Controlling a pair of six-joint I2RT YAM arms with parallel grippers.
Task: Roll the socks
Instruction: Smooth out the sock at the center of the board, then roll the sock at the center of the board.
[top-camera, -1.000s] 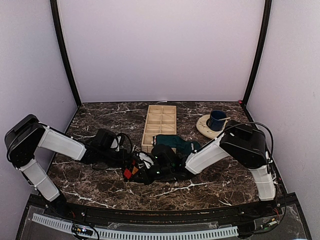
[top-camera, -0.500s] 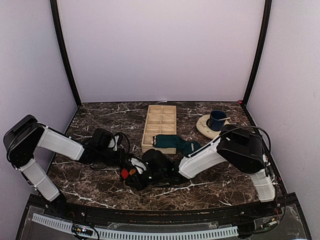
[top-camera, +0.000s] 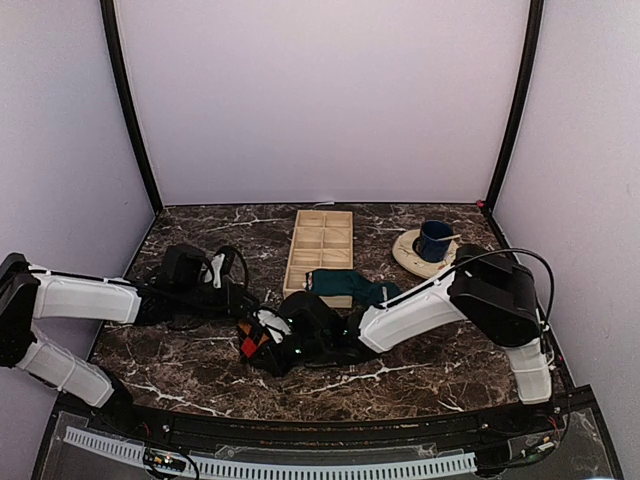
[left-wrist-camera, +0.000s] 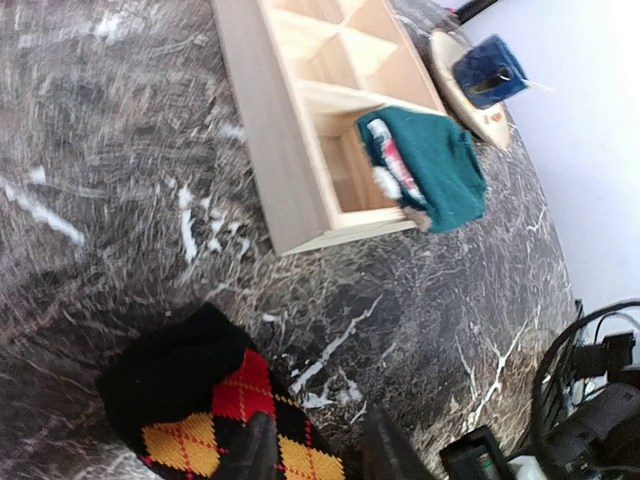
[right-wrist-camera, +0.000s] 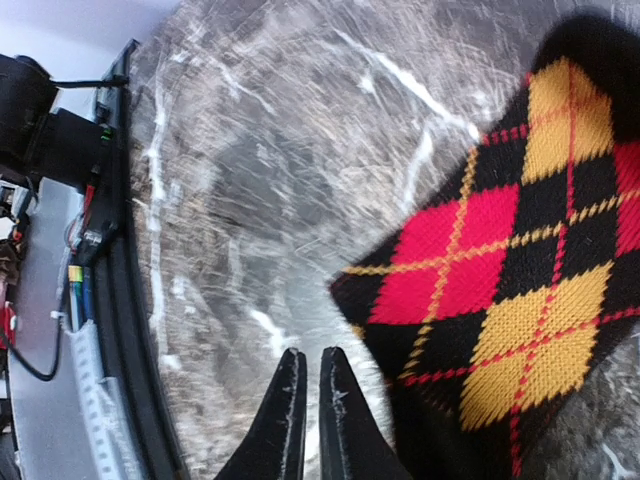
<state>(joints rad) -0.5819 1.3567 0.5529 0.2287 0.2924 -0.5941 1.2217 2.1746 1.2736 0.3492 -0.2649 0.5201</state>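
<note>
A black sock with red and yellow argyle diamonds (top-camera: 250, 345) lies bunched on the marble table, front centre. It also shows in the left wrist view (left-wrist-camera: 200, 400) and the right wrist view (right-wrist-camera: 510, 300). My left gripper (top-camera: 235, 300) is open; in its own view (left-wrist-camera: 320, 455) one finger (left-wrist-camera: 252, 452) rests over the sock's edge and the other is over bare marble. My right gripper (top-camera: 268, 345) is shut and empty, its fingertips (right-wrist-camera: 308, 410) just beside the sock's corner. A green sock (top-camera: 345, 285) lies over the near end of a wooden tray, also seen in the left wrist view (left-wrist-camera: 430, 170).
A wooden compartment tray (top-camera: 320, 240) lies at the table's centre back, also in the left wrist view (left-wrist-camera: 290, 150). A blue cup (top-camera: 435, 240) stands on a pale plate (top-camera: 408, 250) at the back right. The table's front edge and cables show in the right wrist view (right-wrist-camera: 90, 230).
My left arm has drawn back to the left and risen. The argyle sock and my right gripper have shifted slightly left.
</note>
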